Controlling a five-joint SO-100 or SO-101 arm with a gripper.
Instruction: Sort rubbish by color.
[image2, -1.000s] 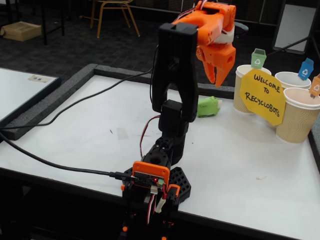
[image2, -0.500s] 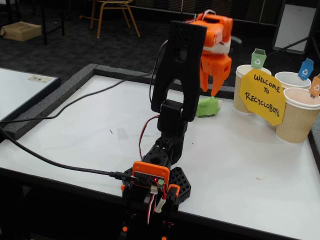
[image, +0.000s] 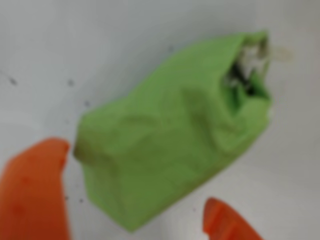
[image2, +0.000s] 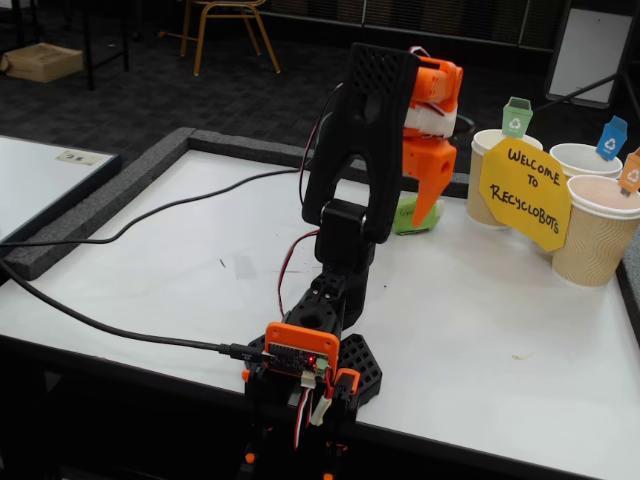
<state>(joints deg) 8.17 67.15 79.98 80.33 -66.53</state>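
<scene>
Loosely crumpled green paper wad between orange plastic claw tips.

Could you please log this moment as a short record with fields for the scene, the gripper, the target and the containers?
scene: white table, one arm
gripper: open, orange fingertips either side of the wad's near end, in the wrist view
target: green paper wad lying on the table, not gripped
containers: three beige paper cups at the right of the fixed view, with green, blue and orange tags
sign: yellow sign in front of the cups
other wads: none in view
</scene>
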